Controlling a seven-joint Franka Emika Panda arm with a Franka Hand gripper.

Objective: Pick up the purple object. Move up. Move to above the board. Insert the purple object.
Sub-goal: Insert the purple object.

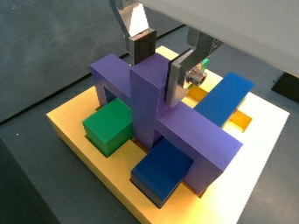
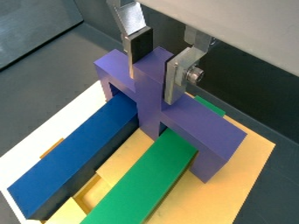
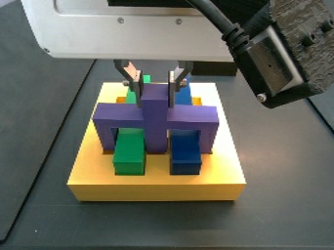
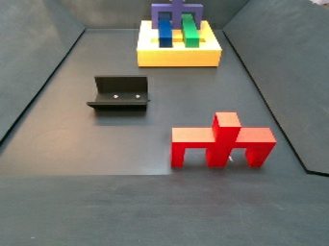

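Observation:
The purple object (image 1: 176, 131) (image 2: 201, 131) (image 3: 124, 115) (image 4: 161, 12) sits down on the board (image 1: 70, 115) (image 3: 156, 186) (image 4: 174, 56). Its legs straddle the green bar (image 1: 111, 127) (image 2: 146, 179) and the blue bar (image 1: 163, 166) (image 2: 70, 157). My gripper (image 1: 162, 77) (image 2: 156, 77) (image 3: 154, 83) hangs over the piece with one finger on each side of the raised ridge. A side view shows no gaps between fingers and ridge, so the gripper is closed on it. In the far side view the gripper is cut off by the frame's edge.
The fixture (image 4: 119, 93) stands on the dark floor well in front of the board. A red pronged piece (image 4: 221, 142) lies nearer the front right. Sloping dark walls border the floor on both sides.

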